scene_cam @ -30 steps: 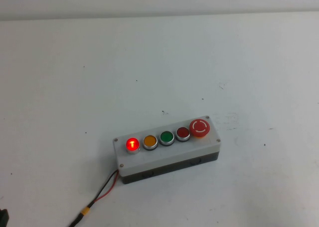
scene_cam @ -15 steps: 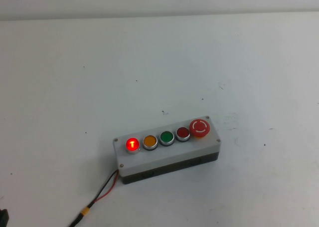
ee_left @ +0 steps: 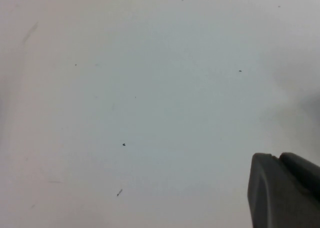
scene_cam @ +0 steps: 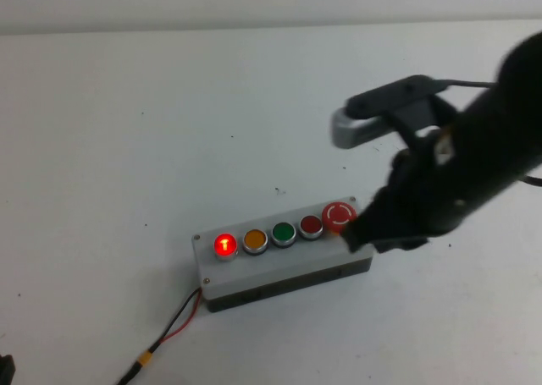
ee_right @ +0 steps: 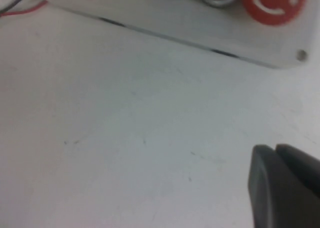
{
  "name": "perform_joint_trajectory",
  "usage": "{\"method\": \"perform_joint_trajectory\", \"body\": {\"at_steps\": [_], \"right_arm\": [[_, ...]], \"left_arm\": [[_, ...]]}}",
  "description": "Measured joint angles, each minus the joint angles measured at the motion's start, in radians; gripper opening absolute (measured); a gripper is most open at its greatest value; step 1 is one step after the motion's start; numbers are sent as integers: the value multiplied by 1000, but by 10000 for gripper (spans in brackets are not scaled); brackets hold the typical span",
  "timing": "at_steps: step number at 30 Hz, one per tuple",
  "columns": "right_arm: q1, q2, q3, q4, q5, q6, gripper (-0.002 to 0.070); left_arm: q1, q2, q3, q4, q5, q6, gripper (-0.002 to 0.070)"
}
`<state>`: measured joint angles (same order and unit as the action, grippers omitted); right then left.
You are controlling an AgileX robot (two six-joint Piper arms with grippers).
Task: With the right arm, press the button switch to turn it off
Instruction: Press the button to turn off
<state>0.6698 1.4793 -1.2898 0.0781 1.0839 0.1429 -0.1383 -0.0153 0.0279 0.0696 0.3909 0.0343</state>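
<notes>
The small round bright-red translucent button switch with a chrome ring (scene_cam: 224,244) glows lit, a pale mark showing on its face, at the robot's-left end of the row on the rectangular light-grey plastic five-button box (scene_cam: 254,271), which lies on the matte white table (scene_cam: 127,148) toward the near middle. Beside it along the row come a round amber button (scene_cam: 255,239), a round green button (scene_cam: 284,233), a small darker red button (scene_cam: 311,226), and at the far end a large red mushroom-head button (scene_cam: 340,217) bearing white curved arrow marks. The box has a darker base strip and small screws at its corners; thin red and black wires with a yellow connector (scene_cam: 161,347) run from its left end toward the near edge. The bulky black right arm (scene_cam: 474,165), with a silver-grey cylindrical joint, reaches in from the right, and the black right gripper (scene_cam: 364,233) hangs at the box's mushroom-button end, well apart from the lit switch; its fingers are closed, holding nothing. The dark left gripper (ee_left: 285,193) hangs over bare table, likewise closed and empty.
</notes>
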Motion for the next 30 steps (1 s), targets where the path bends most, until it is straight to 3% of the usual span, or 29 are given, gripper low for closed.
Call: {"method": "perform_joint_trajectory", "body": {"at_steps": [6,17,23,30], "right_arm": [[106,242,-263,-23,40,-9,-16],[127,557,-661,34,97,-66,-16],[169,687,-823,32,148,-87,-16],[170,736,-869,23,150,-89,-16]], "left_arm": [[0,0,0,0,0,0,-2],[0,0,0,0,0,0,-2],[0,0,0,0,0,0,-2],[0,0,0,0,0,0,-2]]}}
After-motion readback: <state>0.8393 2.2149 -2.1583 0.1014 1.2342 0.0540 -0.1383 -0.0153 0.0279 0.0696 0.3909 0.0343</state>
